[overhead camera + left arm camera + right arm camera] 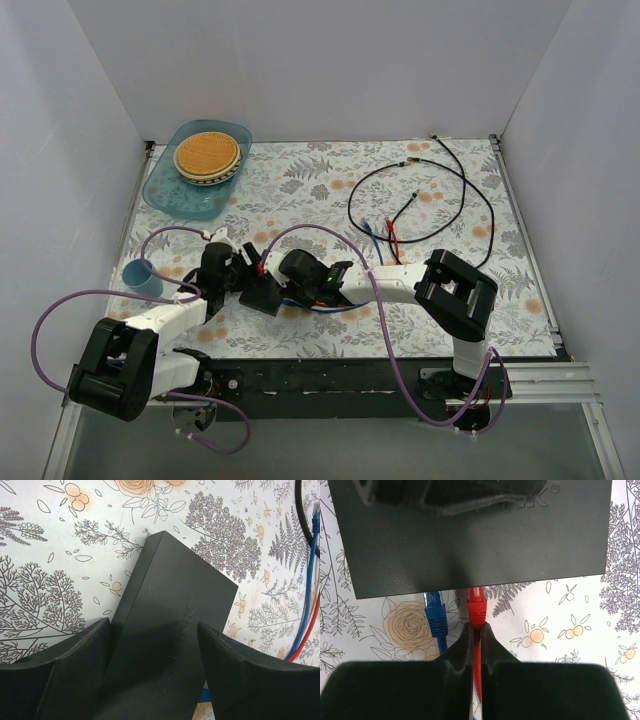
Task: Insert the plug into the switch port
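From above, the switch (262,296) is seen lying on the floral bench (450,260) near its front edge. It is flanked by the left pincer (238,277) and the right pincer (292,290).

In the left wrist view, the switch is clamped by the left pincer, with a finger (70,675) set against each side.

In the right wrist view, a red plug (477,606) is pinched in the right pincer. Its tip is at the switch's near edge, just beside a blue plug (436,614). Whether it is seated cannot be told.
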### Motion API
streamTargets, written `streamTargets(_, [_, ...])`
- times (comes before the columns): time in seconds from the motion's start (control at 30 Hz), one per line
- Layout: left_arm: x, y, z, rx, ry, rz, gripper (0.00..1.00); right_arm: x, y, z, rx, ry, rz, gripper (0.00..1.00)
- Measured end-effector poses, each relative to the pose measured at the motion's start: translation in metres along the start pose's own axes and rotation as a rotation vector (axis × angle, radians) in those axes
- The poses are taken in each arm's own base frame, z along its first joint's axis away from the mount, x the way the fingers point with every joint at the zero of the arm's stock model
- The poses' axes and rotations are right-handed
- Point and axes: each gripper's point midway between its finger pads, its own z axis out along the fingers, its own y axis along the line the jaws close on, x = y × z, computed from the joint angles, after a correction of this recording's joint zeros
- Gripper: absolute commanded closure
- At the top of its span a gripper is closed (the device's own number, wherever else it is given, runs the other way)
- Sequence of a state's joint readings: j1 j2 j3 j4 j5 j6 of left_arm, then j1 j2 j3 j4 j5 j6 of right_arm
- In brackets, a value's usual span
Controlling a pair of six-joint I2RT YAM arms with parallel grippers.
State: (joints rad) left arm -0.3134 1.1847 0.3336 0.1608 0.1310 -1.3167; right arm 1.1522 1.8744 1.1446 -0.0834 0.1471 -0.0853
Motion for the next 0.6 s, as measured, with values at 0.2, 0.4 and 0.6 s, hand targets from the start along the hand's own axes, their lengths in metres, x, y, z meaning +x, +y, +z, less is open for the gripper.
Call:
streamTargets(0.2, [0.003, -0.002, -0.001, -0.023, -0.013, 0.022, 0.46, 0.000, -0.001, 0.000, 0.000, 0.002, -0.004, 0.99])
streamTargets(0.4, [0.010, -0.001, -0.008, -0.052, -0.002, 0.028, 0.46, 0.001, -0.003, -0.001, 0.003, 0.011, -0.016, 0.99])
streamTargets(0.6, [0.013, 0.000, -0.010, -0.059, 0.005, 0.027, 0.39, 0.003, -0.005, -0.001, 0.005, 0.016, -0.018, 0.99])
